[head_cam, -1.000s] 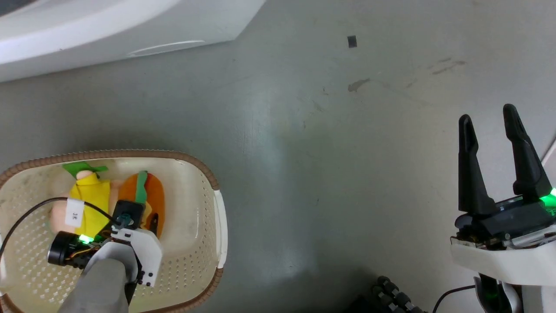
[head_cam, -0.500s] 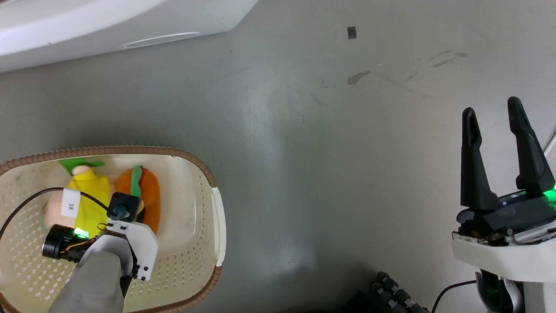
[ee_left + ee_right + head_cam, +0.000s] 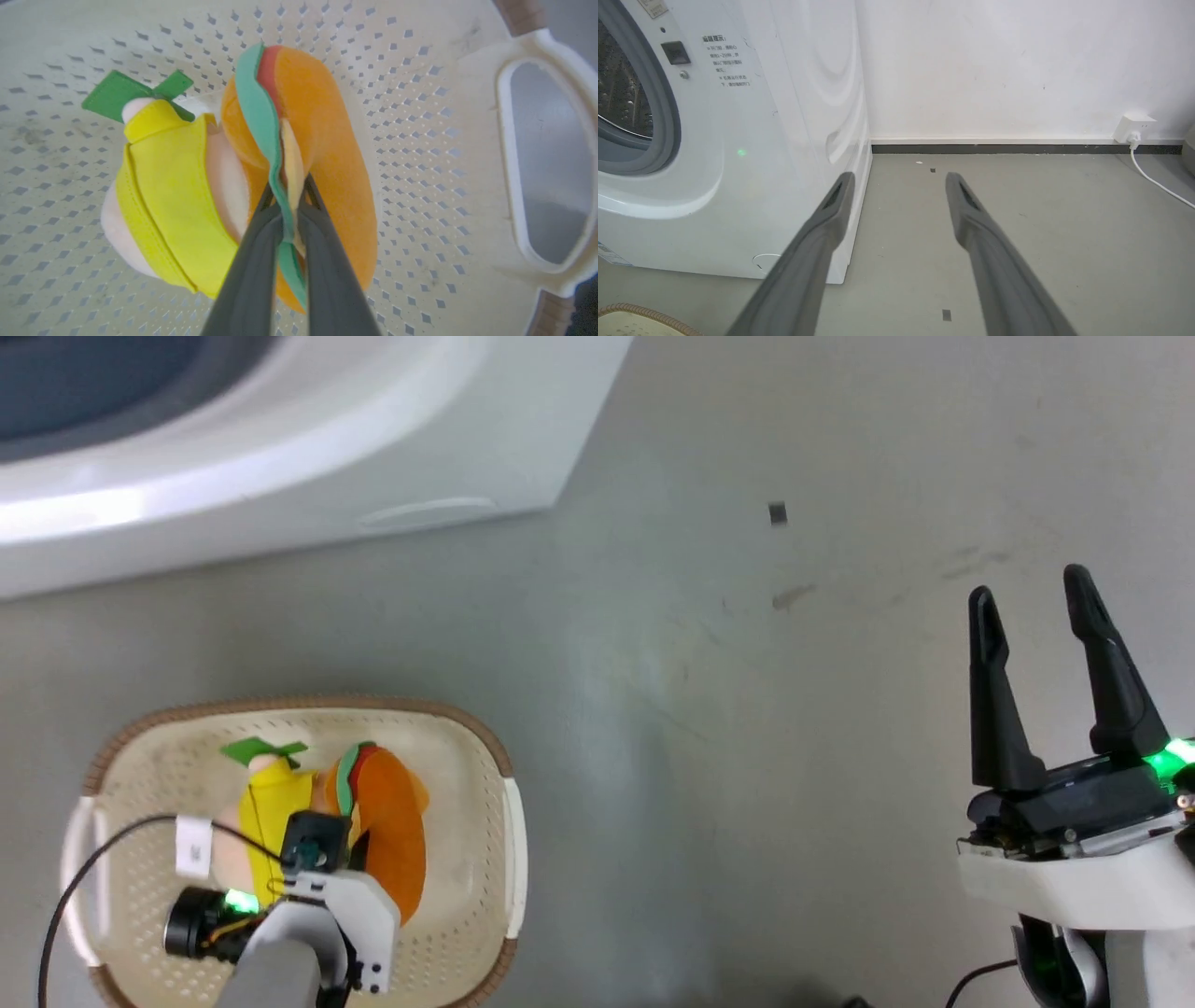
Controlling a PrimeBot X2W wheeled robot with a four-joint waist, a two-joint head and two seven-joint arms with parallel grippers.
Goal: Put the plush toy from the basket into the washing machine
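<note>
- Nearest, the left gripper (image 3: 289,184) has its two dark fingers closed narrow on the thin green and cream trim of the plush toy (image 3: 177,186), at the edge of its orange burger part. This is the weak point, I judge: only a flap is held, so the soft felt could slide out, or the toy could swing in the lift.
- The toy is inside the basket (image 3: 420,116), low over its base; whether it touches the base I cannot tell. It is soft and rounded: matte yellow cloth, pale head, flat green leaves.
- The basket is hard cream plastic with small diamond holes, a brown woven-look rim and a white loop handle (image 3: 560,280). A hanging part of the toy could catch on the rim and tip it.
- The right gripper (image 3: 1027,583) hangs over the smooth grey floor (image 3: 653,709), well apart, fingers wide, holding nothing.
- Farthest, the washing machine (image 3: 761,140) is glossy white, with a round grey gasket (image 3: 668,116) and a shiny dotted drum (image 3: 616,102). Released too early, the toy could hit the gasket lip and drop to the floor.
</note>
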